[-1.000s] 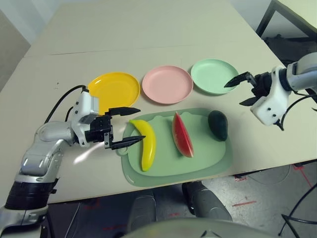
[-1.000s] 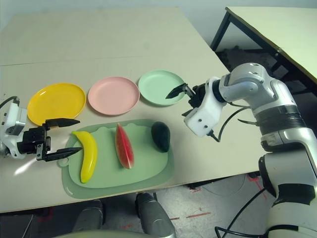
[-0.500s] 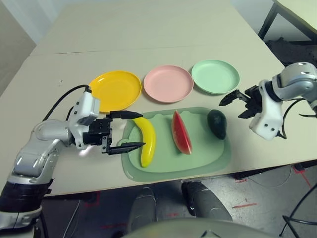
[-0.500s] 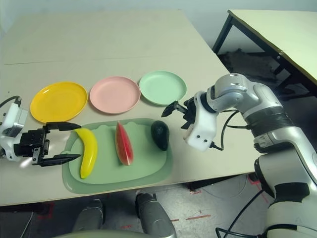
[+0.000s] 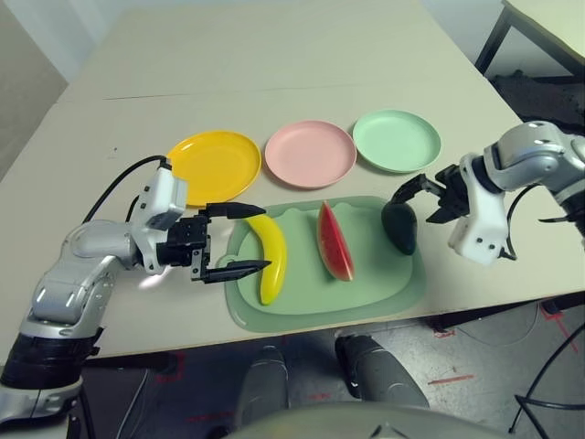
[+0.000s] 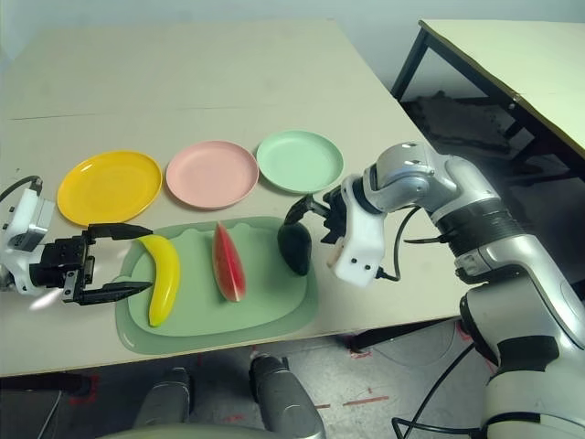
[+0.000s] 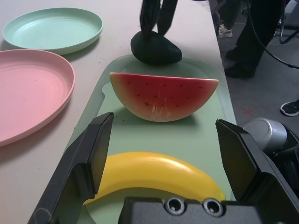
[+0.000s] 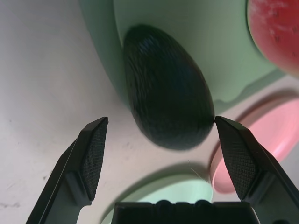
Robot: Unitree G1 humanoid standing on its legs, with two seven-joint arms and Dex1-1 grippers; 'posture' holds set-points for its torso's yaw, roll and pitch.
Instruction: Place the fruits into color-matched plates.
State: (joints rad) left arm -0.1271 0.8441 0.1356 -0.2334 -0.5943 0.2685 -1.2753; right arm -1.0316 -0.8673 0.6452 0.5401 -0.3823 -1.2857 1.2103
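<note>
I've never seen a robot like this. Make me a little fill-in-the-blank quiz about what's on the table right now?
1. The three fruits lie on a pale green ____.
2. The watermelon lies between the banana and the ____.
3. The pink plate sits between the green plate and the ____ plate.
4. The right claw hangs open over the avocado, while the left claw is open beside the ____.

Missing words: mat; avocado; yellow; banana
</note>
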